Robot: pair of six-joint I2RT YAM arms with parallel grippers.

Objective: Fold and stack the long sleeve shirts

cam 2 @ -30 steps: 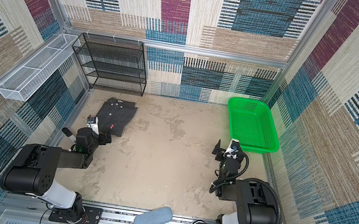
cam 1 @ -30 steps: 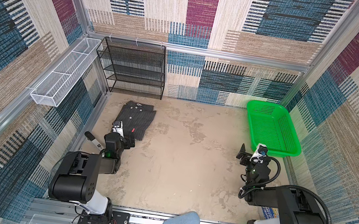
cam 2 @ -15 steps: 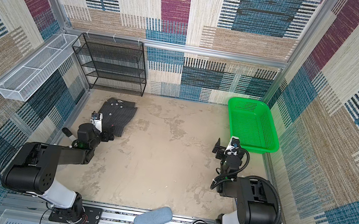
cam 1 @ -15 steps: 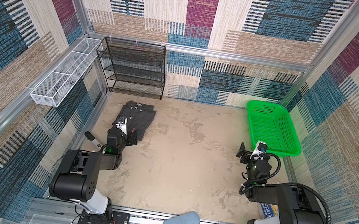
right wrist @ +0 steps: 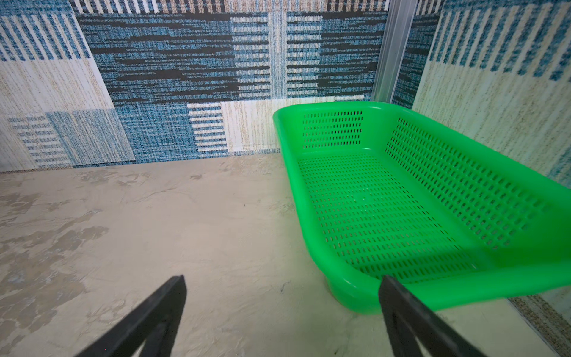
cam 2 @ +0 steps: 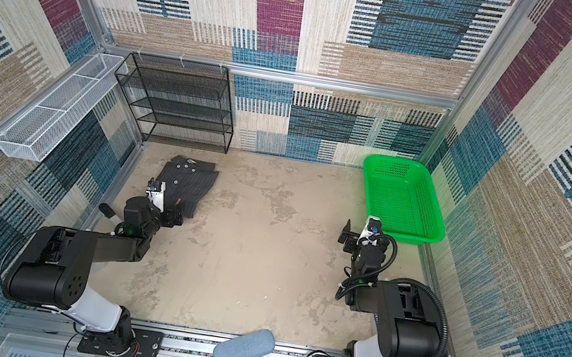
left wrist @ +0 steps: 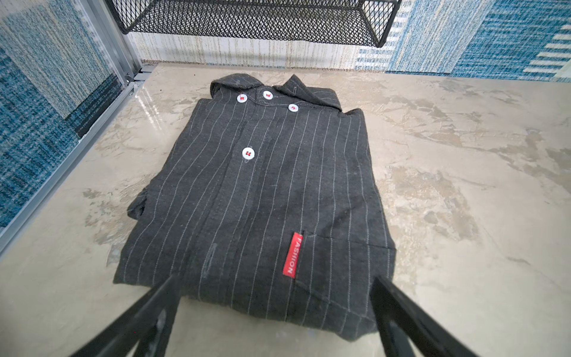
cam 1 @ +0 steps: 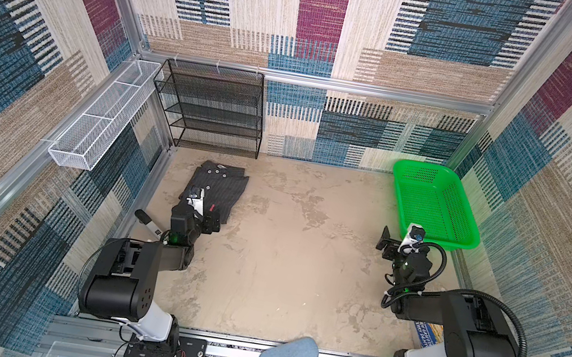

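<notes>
i see the folded shirt (cam 1: 225, 186) left of middle in both top views. my left gripper (left wrist: 275, 279) is spread wide at its hem end, holding nothing. my right gripper (right wrist: 281, 278) is spread wide too, beside the green basket (right wrist: 349, 278).

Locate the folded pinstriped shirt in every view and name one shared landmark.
In a top view: shirt left of centre, just below the black mesh rack.
In a top view: shirt likewise left of centre, rack above.
Left wrist: shirt fills the centre, collar toward the rack.
Right wrist: not in view.
Shared landmark: the rack, absent from the right wrist.
</notes>
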